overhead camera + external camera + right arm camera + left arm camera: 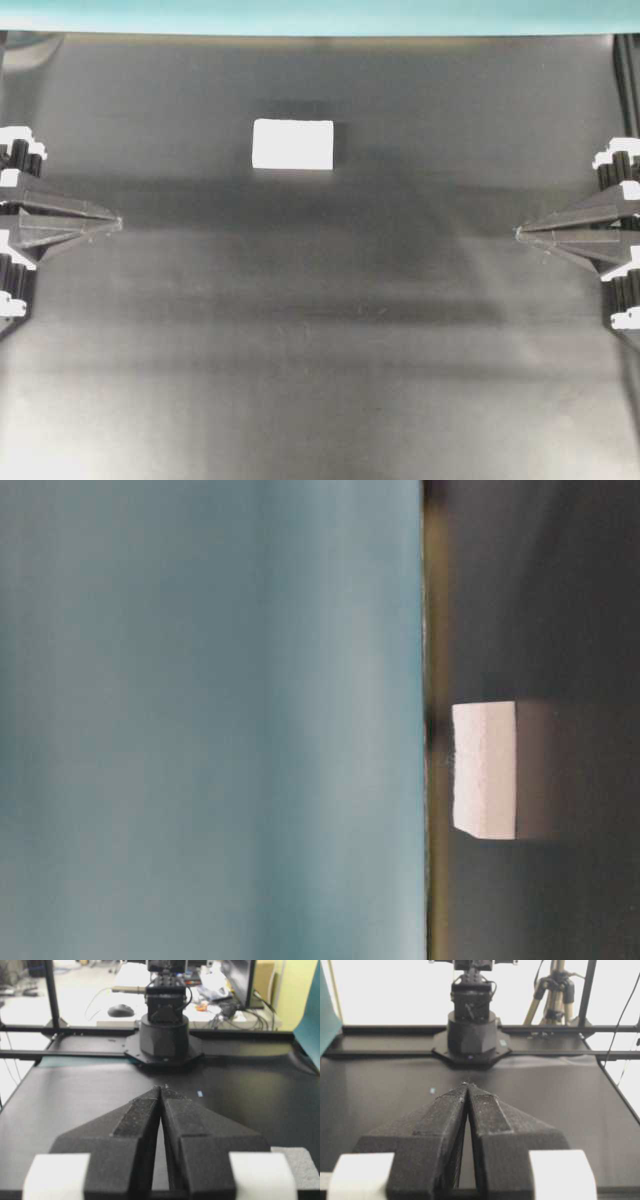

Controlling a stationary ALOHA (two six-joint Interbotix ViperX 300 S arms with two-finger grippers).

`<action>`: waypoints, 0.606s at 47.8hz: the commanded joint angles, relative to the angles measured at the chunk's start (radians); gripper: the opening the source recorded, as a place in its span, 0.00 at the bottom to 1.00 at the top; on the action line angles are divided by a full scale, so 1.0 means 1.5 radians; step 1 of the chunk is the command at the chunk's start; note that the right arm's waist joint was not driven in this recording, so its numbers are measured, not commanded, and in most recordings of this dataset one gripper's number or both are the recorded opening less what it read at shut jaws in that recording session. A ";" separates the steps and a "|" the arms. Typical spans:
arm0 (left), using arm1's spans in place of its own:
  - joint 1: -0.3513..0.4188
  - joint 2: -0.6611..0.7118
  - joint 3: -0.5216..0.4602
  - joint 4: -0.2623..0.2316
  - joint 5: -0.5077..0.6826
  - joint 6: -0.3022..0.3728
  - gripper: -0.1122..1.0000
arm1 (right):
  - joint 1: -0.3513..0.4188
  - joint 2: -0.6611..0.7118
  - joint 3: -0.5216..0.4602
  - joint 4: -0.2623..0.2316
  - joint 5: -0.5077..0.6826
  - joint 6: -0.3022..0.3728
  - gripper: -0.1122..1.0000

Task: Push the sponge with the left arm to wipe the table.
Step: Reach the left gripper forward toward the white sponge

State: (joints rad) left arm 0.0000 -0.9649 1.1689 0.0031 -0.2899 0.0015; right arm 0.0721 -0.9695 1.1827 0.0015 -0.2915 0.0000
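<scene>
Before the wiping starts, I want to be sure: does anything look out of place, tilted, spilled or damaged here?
Nothing stands out. The white rectangular sponge block lies flat and square on the matte black table, apart from both arms. The left gripper and right gripper are shut, holding nothing.

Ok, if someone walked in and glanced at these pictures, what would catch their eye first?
The white sponge jumps out, lying alone on the black table near the far teal edge, left of centre. Next come the two pointed tools, the left tool and right tool, both shut, facing each other from opposite sides and well clear of the sponge.
</scene>
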 commanded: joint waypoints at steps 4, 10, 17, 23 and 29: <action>0.033 0.066 -0.045 0.027 0.017 -0.033 0.12 | 0.000 0.007 0.009 0.000 0.004 -0.004 0.17; 0.087 0.147 -0.086 0.027 0.027 -0.078 0.10 | 0.000 0.009 0.014 0.001 0.028 0.006 0.10; 0.137 0.239 -0.138 0.028 0.025 -0.101 0.10 | 0.000 0.009 0.017 0.001 0.059 0.008 0.10; 0.174 0.330 -0.197 0.028 0.024 -0.126 0.10 | 0.000 0.009 0.017 0.001 0.066 0.008 0.10; 0.206 0.423 -0.269 0.028 0.032 -0.184 0.11 | 0.000 0.009 0.018 0.001 0.069 0.008 0.10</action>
State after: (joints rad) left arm 0.2807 -0.4050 0.8483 0.0414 -0.2454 -0.2393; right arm 0.0721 -0.9649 1.2164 0.0015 -0.1856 0.0046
